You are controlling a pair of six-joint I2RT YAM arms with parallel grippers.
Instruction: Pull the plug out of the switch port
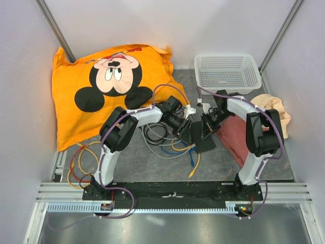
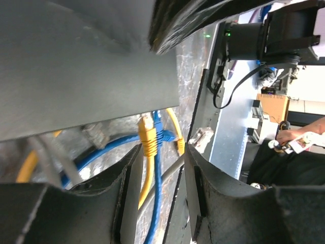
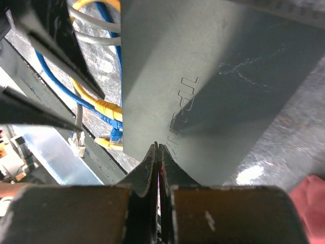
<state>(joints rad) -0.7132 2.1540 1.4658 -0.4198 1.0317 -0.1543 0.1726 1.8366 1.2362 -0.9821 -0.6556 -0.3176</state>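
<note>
The switch (image 1: 205, 143) is a flat matte-black box lying in the middle of the table between both arms. In the left wrist view its top face (image 2: 86, 66) fills the upper left. A yellow plug (image 2: 147, 137) and a blue plug (image 2: 161, 133) sit side by side in its edge. My left gripper (image 2: 162, 152) is open just below those plugs, and their yellow and blue cables run down between its fingers (image 2: 127, 193). My right gripper (image 3: 158, 148) is shut, its tips resting on the switch's top face (image 3: 213, 76). The yellow plug (image 3: 107, 108) shows at the left there.
A tangle of grey, blue and yellow cables (image 1: 162, 140) lies left of the switch, with a loose grey plug (image 3: 77, 147). An orange Mickey Mouse pillow (image 1: 106, 86) lies at the back left, a white mesh basket (image 1: 227, 71) at the back right, and a dark red cloth (image 1: 233, 140) to the right.
</note>
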